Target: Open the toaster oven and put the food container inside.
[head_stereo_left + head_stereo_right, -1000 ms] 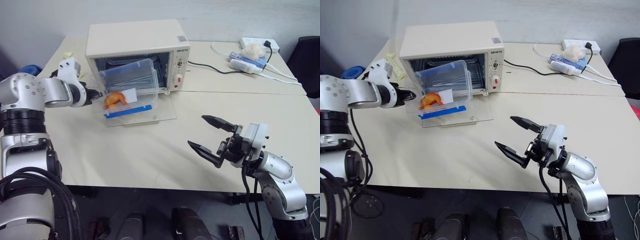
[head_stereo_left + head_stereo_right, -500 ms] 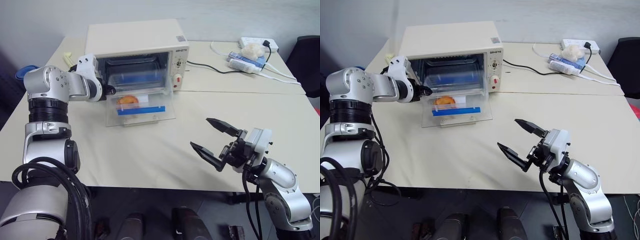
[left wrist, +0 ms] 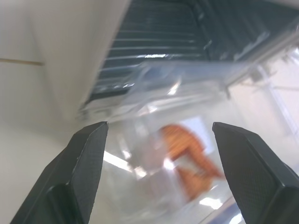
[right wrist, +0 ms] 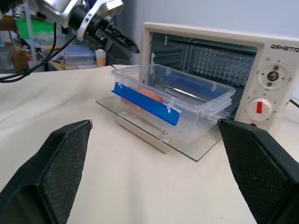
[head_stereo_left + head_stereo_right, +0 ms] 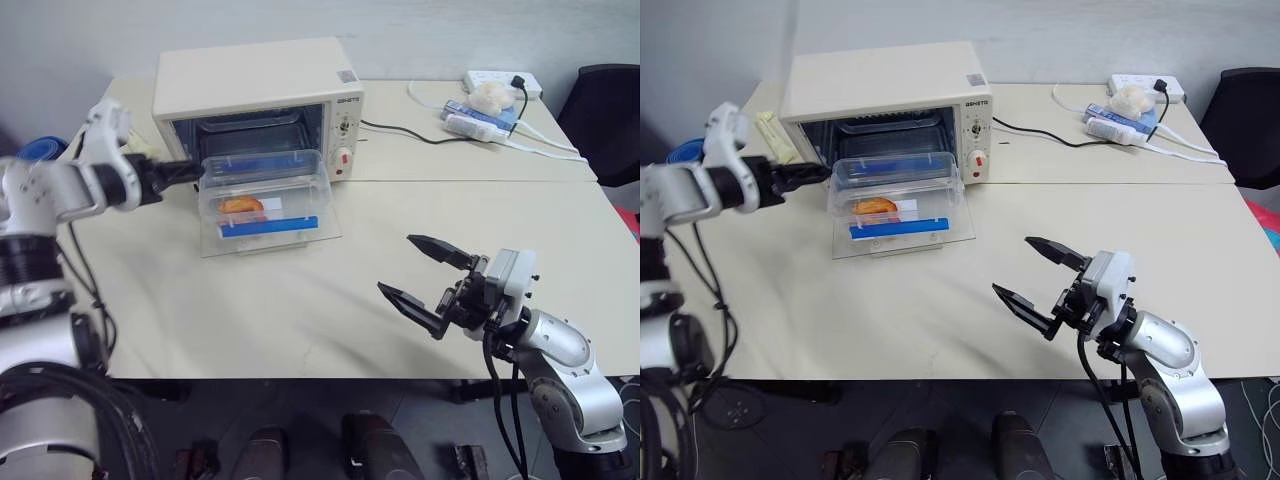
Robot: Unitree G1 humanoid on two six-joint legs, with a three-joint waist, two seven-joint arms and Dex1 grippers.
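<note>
From left to right we count one left gripper [image 5: 185, 172] with its two fingers spread apart and holding nothing, just beside one container [image 5: 262, 194] that lies flat on the let-down glass door [image 5: 268, 236] of one oven [image 5: 258, 105], its back end at the oven's mouth. Further right our right gripper [image 5: 420, 285] hangs above the table [image 5: 300, 300] near its front edge, its two fingers wide apart and empty.
</note>
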